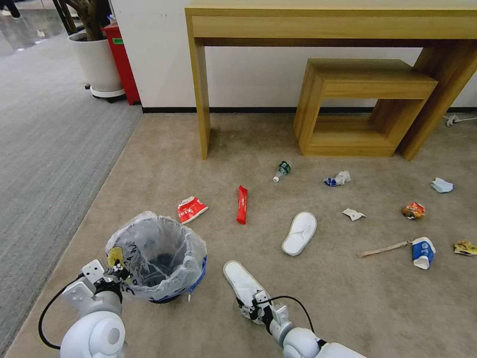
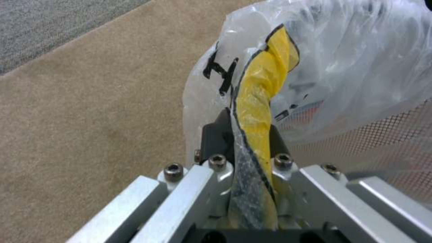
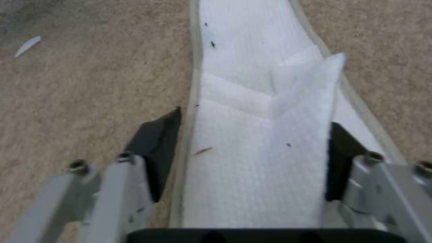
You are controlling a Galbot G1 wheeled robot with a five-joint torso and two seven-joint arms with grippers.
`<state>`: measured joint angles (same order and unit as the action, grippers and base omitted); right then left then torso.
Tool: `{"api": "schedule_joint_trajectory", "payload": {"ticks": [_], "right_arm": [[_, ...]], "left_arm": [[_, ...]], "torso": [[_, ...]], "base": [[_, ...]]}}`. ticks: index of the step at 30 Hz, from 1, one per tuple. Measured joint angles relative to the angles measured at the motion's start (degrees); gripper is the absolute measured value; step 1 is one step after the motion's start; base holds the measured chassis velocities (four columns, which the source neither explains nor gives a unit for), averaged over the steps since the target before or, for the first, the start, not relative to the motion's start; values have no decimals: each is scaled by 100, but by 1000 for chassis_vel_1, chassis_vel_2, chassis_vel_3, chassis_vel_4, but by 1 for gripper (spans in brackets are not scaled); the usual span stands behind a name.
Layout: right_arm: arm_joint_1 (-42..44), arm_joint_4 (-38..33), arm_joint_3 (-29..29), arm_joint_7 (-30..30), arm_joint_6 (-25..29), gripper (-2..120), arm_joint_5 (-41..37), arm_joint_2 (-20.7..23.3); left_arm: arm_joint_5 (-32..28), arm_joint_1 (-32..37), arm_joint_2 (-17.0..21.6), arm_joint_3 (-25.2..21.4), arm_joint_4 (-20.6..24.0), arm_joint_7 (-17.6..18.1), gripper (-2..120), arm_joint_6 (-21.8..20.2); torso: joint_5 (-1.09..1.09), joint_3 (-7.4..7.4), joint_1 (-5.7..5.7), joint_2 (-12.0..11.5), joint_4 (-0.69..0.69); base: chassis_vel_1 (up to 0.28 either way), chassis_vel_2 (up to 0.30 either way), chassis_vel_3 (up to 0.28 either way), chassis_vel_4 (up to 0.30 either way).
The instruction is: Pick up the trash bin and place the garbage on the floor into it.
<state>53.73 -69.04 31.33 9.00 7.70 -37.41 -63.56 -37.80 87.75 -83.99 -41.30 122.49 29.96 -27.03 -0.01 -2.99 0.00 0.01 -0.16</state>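
Most of the beige carpet (image 1: 164, 149) is wide open, so there's loads of room to reach between the scattered bits; the only real blockers are the wooden desk (image 1: 328, 22) and the small wooden shelf unit (image 1: 357, 107) along the far edge by the wall. Close in it's tighter: the lined trash bin (image 1: 159, 258) sits near the carpet's left edge, leaving a bare strip between it and the near slipper (image 1: 241, 281). The second slipper (image 1: 299, 232) lies just beyond, open floor all round.
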Motion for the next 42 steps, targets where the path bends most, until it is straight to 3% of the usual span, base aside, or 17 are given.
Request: {"api": "schedule_joint_trajectory", "payload": {"ticks": [5,7,20,23,36,42], "right_arm": [[51,11,-64,9,35,44,66,10],[81,-12,-123,12,41,31,95,36],[100,-52,-164,10,89,14,126,155],[109,-108,-239,-10,194,2,126,194],[267,-1213,-1089,-515,806,0,268,719],[-19,-2176,-1470,-1253,1572,0,303,1009]], "left_arm": [[-7,-4,5,3,-22,0,3,9],[-6,-10,-1,20,-24,0,3,10],[16,5,-30,44,-12,0,3,36],[17,1,-16,30,-12,0,3,36],[37,-11,-13,98,-56,-4,3,34],[134,62,-47,249,13,-31,3,3]], "torso": [[1,0,0,0,0],[2,0,0,0,0],[2,0,0,0,1],[2,0,0,0,0],[2,0,0,0,0],[2,0,0,0,0]], "base": [[0,0,0,0],[0,0,0,0],[0,0,0,0],[0,0,0,0],[0,0,0,0],[0,0,0,0]]}}
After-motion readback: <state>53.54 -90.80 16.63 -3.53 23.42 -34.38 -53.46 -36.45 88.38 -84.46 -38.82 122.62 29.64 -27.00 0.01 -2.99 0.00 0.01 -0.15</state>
